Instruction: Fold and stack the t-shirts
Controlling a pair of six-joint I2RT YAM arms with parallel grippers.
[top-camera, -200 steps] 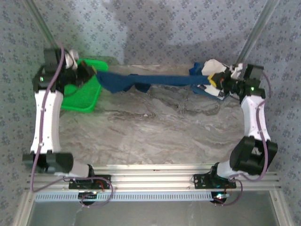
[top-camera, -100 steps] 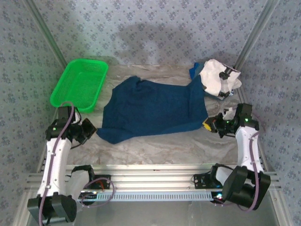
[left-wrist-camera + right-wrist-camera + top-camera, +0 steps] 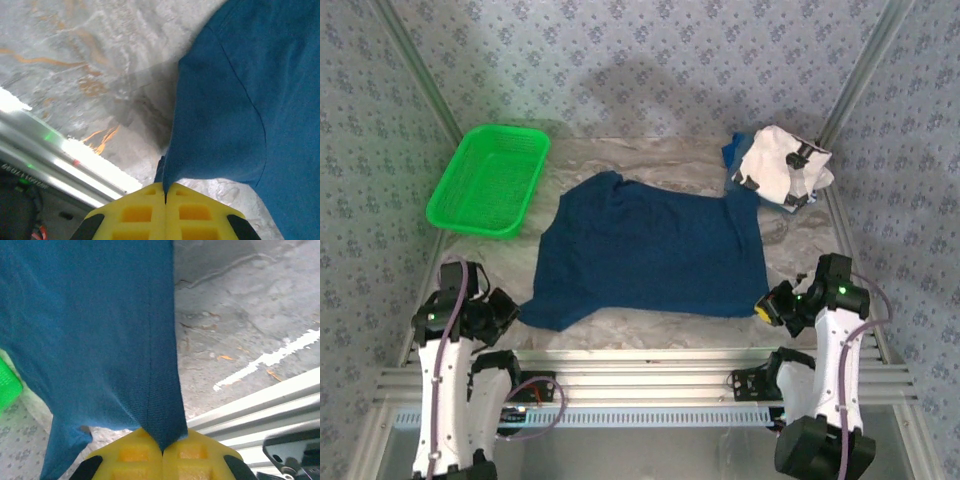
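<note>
A dark blue t-shirt lies spread flat across the middle of the marble table, collar side toward the left. My left gripper is shut on its near left corner; the left wrist view shows the blue cloth pinched between the yellow fingers. My right gripper is shut on the near right corner, where the blue cloth runs into the yellow fingers. A folded white shirt with black marks rests at the back right on top of another blue shirt.
A green plastic basket stands at the back left. The table's metal front rail runs on the near side of both grippers. The spread shirt's back right corner reaches the folded pile.
Both grippers have pulled the blue shirt from a stretched rope at the back toward the near edge, spreading it flat. The basket has come out from under the left arm.
</note>
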